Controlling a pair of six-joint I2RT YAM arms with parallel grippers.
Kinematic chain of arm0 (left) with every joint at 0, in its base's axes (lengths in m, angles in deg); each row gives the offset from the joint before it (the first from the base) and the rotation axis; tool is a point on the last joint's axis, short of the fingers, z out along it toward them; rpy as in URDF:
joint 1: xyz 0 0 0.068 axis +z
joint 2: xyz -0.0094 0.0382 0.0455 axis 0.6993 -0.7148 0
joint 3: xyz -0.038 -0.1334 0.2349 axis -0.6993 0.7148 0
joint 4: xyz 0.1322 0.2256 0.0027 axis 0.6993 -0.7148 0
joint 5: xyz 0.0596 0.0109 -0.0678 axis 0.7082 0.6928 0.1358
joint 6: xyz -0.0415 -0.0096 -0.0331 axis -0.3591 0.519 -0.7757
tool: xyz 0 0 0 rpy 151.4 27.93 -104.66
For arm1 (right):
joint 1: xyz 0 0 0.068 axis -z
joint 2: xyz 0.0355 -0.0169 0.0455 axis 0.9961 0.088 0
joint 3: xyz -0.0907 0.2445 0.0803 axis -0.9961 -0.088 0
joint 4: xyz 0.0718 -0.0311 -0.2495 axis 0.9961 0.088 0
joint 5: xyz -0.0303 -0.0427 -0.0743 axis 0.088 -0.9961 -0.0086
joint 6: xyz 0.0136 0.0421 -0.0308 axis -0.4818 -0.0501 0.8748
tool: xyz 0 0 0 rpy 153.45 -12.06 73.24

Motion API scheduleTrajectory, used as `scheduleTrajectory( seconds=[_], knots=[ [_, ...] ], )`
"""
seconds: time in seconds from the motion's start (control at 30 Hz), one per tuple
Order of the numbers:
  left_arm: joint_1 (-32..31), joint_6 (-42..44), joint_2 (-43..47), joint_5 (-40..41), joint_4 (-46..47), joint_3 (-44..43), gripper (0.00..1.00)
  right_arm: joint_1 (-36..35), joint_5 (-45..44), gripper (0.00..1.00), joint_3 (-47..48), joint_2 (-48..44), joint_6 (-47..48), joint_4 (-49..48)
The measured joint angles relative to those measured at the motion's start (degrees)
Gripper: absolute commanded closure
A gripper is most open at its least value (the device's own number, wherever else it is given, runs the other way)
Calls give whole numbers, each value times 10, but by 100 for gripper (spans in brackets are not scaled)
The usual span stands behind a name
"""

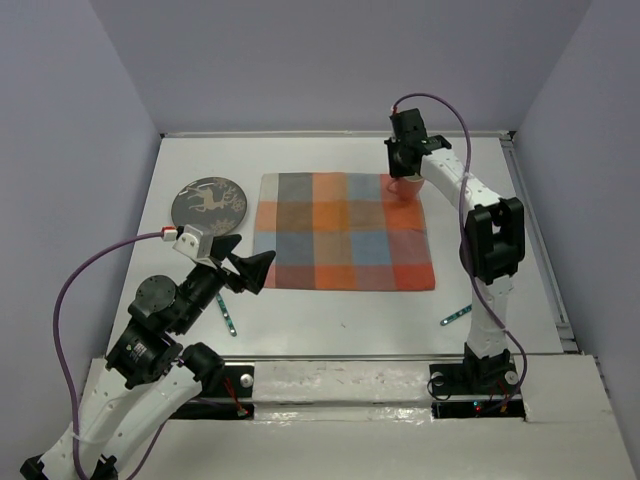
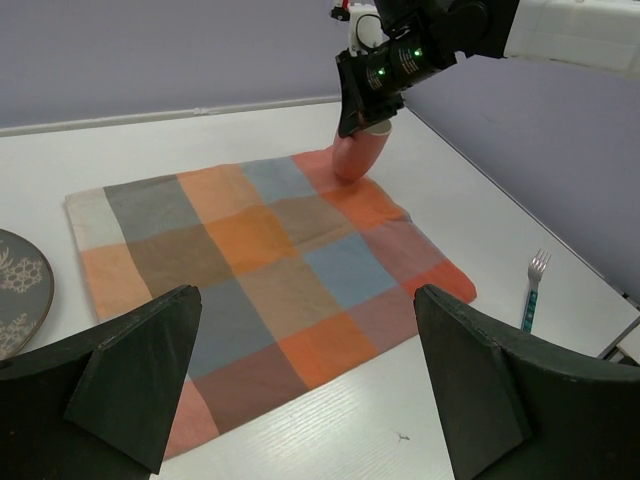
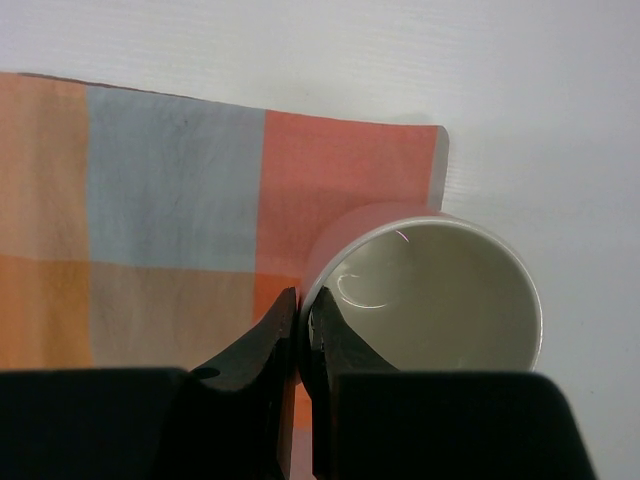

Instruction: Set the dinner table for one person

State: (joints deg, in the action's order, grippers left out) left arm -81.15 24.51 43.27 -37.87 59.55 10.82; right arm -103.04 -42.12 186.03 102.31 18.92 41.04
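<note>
a: start on the left. what's the left gripper [image 1: 243, 262] doing?

b: it hangs wide open with nothing in it, above the white table [image 1: 330, 318]. the dark plate [image 1: 207, 203] sits on the table beyond it, off to its left. a green-handled utensil [image 1: 228, 313] lies just below it, and i can't tell which kind.

a: and the checked cloth [image 1: 343, 230]?

b: it's spread flat ahead of that gripper, mid-table. the table itself runs under both arms.

a: the right gripper [image 1: 405, 160]?

b: it's closed on the rim of a pink cup [image 2: 357, 155], one finger inside and one outside. the cup hangs tilted beneath it, its base on or just above the cloth's far right corner.

a: so which step is this?

b: placing the cup, i'd say. next it needs levelling, then lowering until the base sits flat, then letting go. a fork [image 1: 456, 315] lies near the right arm's base, well behind that gripper.
</note>
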Motion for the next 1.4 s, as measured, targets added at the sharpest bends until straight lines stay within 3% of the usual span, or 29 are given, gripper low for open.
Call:
scheduleTrajectory(
  seconds=[0.63,1.07,1.23,1.4],
  knots=[
    [9,0,-3,1,0,0,1,-9,5,100,50,50,0,10],
    [16,0,-11,2,0,0,1,-18,-8,38,55,71,-4,7],
    [21,0,-18,16,0,0,1,-18,3,27,53,42,-16,12],
    [35,-3,-18,46,-1,0,1,-26,29,26,34,-46,-52,6]
  ],
)
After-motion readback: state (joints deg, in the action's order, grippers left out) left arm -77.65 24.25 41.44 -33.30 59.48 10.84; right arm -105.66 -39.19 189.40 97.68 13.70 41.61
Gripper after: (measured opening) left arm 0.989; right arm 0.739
